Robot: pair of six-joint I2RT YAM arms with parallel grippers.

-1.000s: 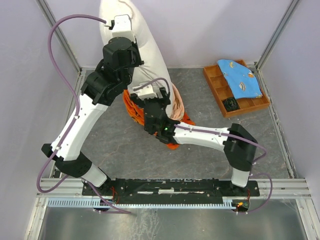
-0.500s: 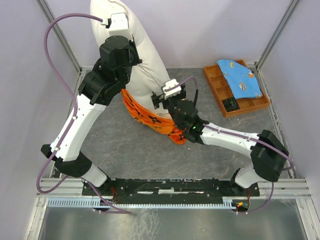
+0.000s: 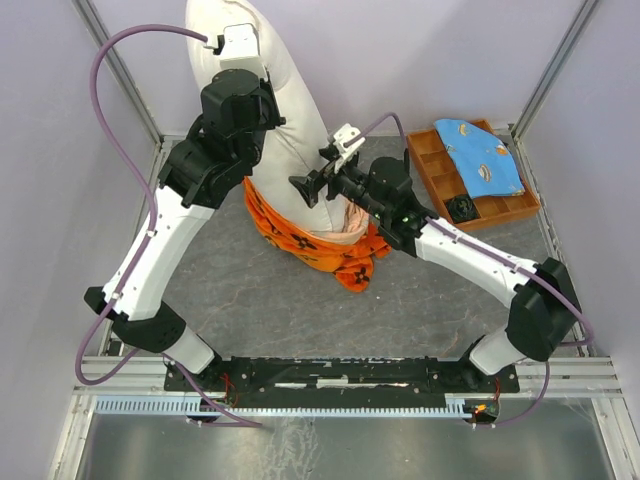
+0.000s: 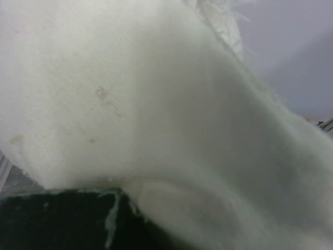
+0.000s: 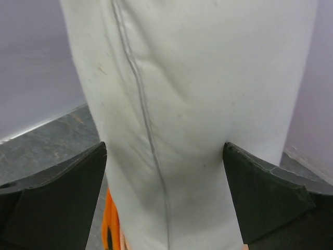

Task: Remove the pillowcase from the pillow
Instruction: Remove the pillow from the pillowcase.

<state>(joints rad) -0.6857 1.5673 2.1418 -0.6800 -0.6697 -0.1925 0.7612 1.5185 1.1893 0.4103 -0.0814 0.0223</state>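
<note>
only the base of the pillow (image 3: 298,118) sits in the pillowcase (image 3: 300,236).

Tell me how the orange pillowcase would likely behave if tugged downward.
Probably floppy: the pillowcase sags in bunched folds around the lower end of the pillow. Likely light and thin, since it crumples into small creases. It may snag rather than slide freely, being bunched there.

Pillow (image 3: 300,120) top cut off by top view's upper edge; lower end hidden inside pillowcase (image 3: 305,238). Left fingers (image 4: 52,221) only dark blur at left wrist view's bottom edge. Small dark item (image 3: 461,208) in tray (image 3: 426,166): too small to tell.
</note>
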